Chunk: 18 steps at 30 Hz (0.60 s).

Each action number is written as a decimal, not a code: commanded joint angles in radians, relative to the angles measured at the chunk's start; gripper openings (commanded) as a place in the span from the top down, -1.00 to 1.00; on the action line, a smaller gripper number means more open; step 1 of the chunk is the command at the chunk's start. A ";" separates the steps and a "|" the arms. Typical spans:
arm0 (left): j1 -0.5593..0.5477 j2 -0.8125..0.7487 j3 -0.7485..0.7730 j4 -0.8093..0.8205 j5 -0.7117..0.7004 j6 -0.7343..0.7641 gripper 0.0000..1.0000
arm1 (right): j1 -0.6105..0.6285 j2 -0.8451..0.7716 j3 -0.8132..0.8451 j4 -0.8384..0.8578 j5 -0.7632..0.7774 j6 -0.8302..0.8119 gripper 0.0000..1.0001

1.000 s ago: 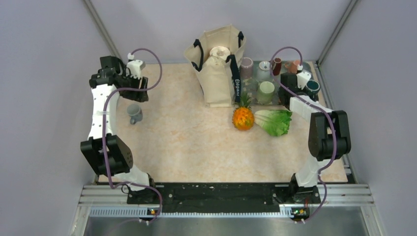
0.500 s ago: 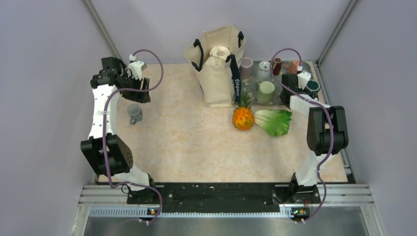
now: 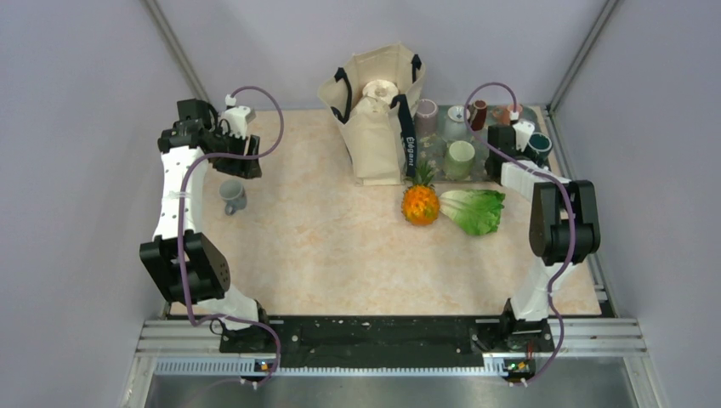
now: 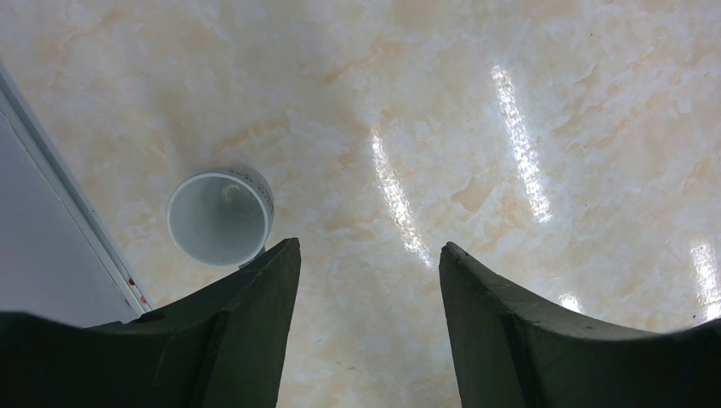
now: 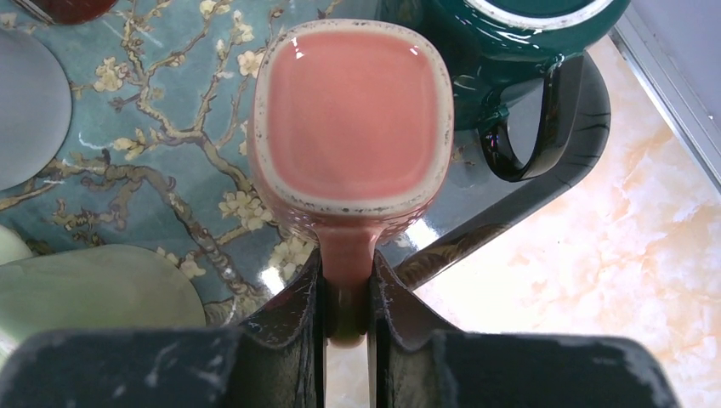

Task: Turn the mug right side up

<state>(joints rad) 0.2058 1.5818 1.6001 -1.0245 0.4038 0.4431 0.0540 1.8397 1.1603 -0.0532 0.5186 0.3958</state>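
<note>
Pink mug faces bottom-up toward your right gripper, its handle clenched between the fingers, just ahead over the tray, while your left gripper hangs spread.

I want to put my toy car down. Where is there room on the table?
The biggest bare patch is the middle and near side of the table, between the grey cup and the pineapple. More room lies between the cup and the bag. The far right tray is crowded with mugs, with lettuce just before it.
</note>
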 commanded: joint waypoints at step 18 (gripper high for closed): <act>-0.036 -0.088 0.043 0.040 0.236 -0.169 -0.34 | -0.024 -0.462 -0.086 0.161 -0.278 -0.063 1.00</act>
<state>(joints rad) 0.1905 1.5566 1.6005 -1.0241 0.5415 0.3733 0.0406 1.4769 1.0710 0.0021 0.3347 0.3237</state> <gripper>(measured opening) 0.662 0.152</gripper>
